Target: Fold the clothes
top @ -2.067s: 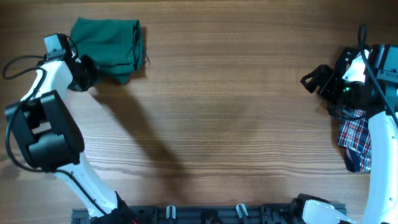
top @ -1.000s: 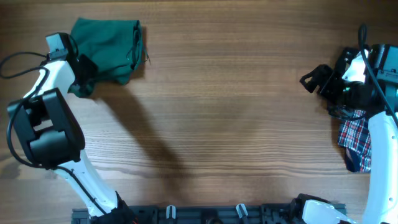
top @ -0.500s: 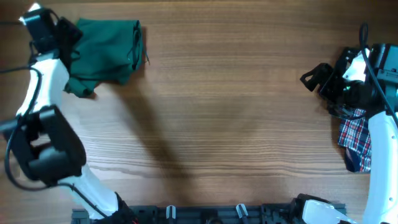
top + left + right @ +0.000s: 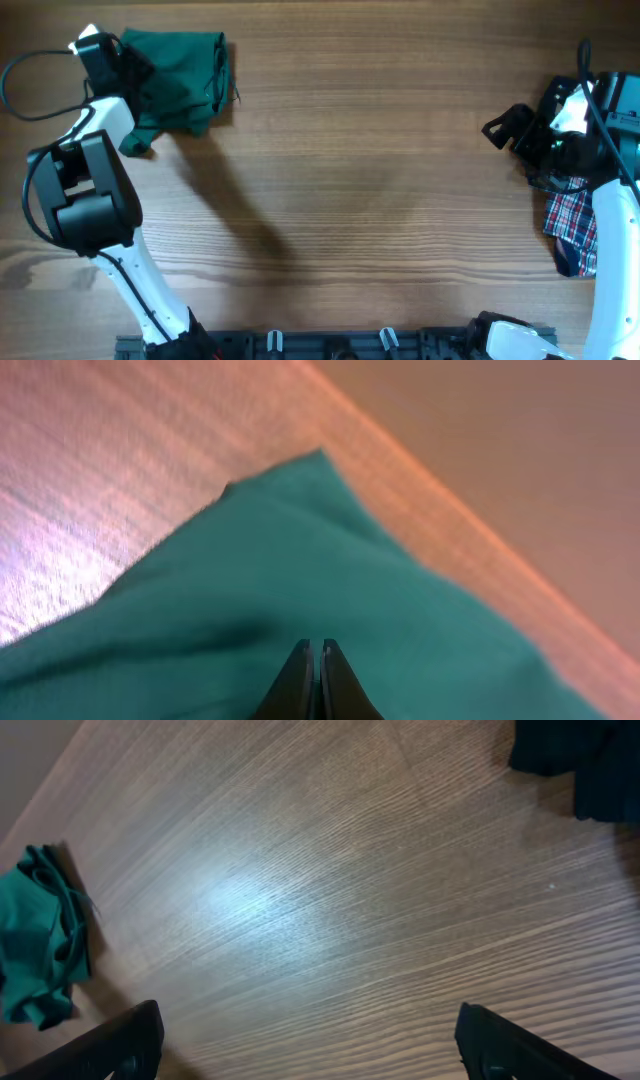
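The clothes (image 4: pixel 180 75) are a plain dark green garment bunched in a rough fold at the table's far left, with a small flap trailing off its lower left corner. My left gripper (image 4: pixel 135 70) hovers over the garment's left edge. In the left wrist view its jaws (image 4: pixel 320 645) are pressed together above the green fabric (image 4: pixel 300 580), and no cloth shows between the tips. My right gripper (image 4: pixel 495 128) stands wide open at the far right, well away from the garment. The right wrist view shows bare wood between its fingers (image 4: pixel 312 1025) and the clothes (image 4: pixel 35 940) at the left edge.
A red-white-blue plaid cloth (image 4: pixel 570 225) lies at the right edge under the right arm. A black garment (image 4: pixel 580 760) sits beside it. The table's far edge runs just behind the green garment in the left wrist view.
My left arm swung from the garment's lower left corner up towards the back edge and now sits over its left side. The garment's lower left flap now lies uncovered. The right arm stayed still.
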Action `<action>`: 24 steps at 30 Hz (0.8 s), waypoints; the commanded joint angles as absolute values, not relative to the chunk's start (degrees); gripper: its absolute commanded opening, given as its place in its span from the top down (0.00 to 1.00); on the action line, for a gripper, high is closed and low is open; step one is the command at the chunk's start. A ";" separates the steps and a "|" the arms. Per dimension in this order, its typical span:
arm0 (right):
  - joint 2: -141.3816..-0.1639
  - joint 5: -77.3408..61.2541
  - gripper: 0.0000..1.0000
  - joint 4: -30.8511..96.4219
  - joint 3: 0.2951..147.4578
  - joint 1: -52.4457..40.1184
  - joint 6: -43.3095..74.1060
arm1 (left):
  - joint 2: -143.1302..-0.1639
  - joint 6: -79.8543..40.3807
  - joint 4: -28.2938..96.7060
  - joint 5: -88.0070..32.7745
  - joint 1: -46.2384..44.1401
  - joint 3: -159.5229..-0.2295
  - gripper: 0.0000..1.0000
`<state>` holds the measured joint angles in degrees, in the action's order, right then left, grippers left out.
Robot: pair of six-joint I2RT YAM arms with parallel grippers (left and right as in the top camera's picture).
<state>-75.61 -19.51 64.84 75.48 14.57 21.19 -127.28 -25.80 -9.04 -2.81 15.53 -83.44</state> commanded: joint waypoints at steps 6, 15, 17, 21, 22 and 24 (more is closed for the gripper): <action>-74.89 -20.64 0.05 65.45 76.49 14.63 22.57 | -131.57 -25.69 -13.08 1.10 15.64 -83.61 0.96; -74.89 -20.67 0.05 65.73 76.49 14.63 22.68 | -139.50 -25.67 -18.22 4.16 15.64 -83.61 0.92; -74.89 -20.64 0.05 66.08 76.49 14.66 22.63 | -138.50 -23.81 -19.81 3.53 15.64 -83.70 0.92; -74.89 -20.64 0.05 66.35 76.49 14.63 22.50 | -134.43 -16.95 -23.42 3.62 15.70 -83.70 0.92; -74.89 -20.64 0.05 66.37 76.49 14.66 22.50 | -133.47 -16.16 -24.05 3.73 15.81 -83.70 0.92; -74.89 -20.64 0.05 66.35 76.49 14.66 22.52 | -130.98 -15.40 -24.01 3.70 16.03 -83.72 0.90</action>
